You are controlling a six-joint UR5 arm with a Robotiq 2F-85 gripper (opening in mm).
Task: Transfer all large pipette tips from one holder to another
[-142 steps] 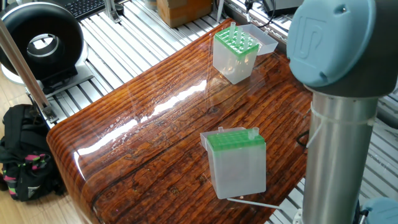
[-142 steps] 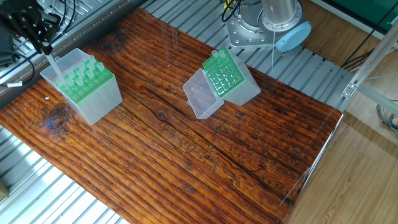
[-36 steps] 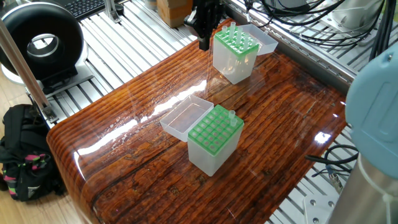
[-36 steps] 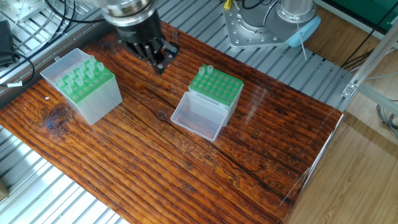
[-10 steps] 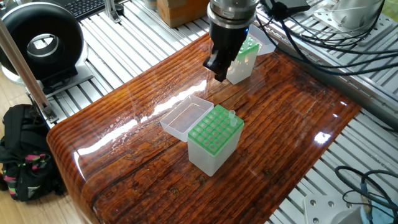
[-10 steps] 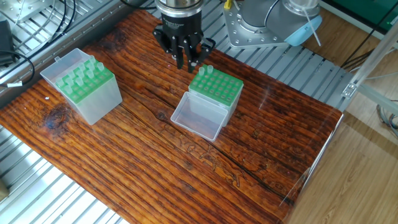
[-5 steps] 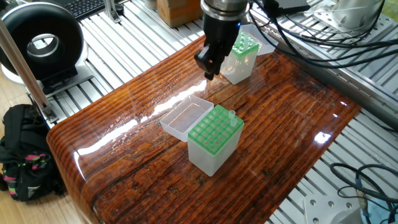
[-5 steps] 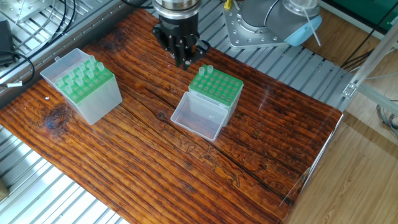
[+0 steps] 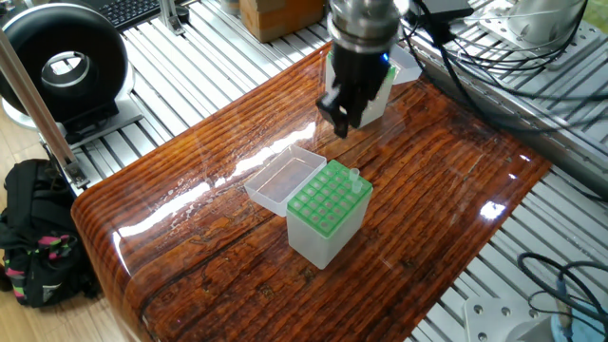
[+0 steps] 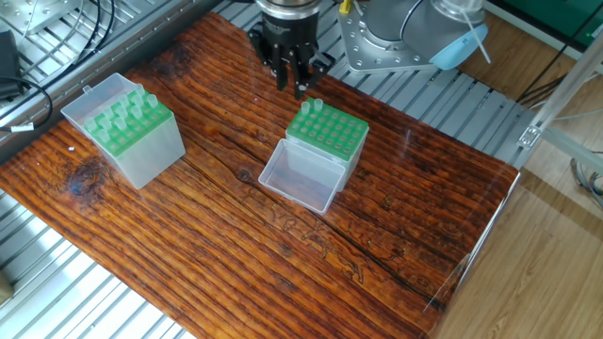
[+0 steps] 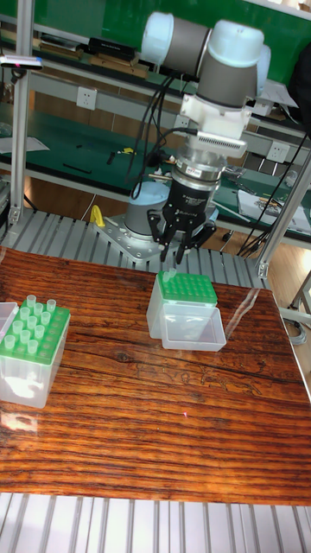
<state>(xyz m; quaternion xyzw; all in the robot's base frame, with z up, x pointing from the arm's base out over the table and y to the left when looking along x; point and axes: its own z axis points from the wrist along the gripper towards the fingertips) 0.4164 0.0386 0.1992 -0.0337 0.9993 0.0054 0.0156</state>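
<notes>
Green-topped box holds two tips; the gripper, seemingly carrying another, hovers beside it, insertion next.

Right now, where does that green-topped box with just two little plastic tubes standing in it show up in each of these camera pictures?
One fixed view: the box sits lower centre, its tubes at the corner toward the gripper.
The other fixed view: the box is upper centre, just below the gripper.
Tall fixed view: the box is centre, under the gripper.
Shared landmark: its open clear lid, hinged flat beside it.
</notes>
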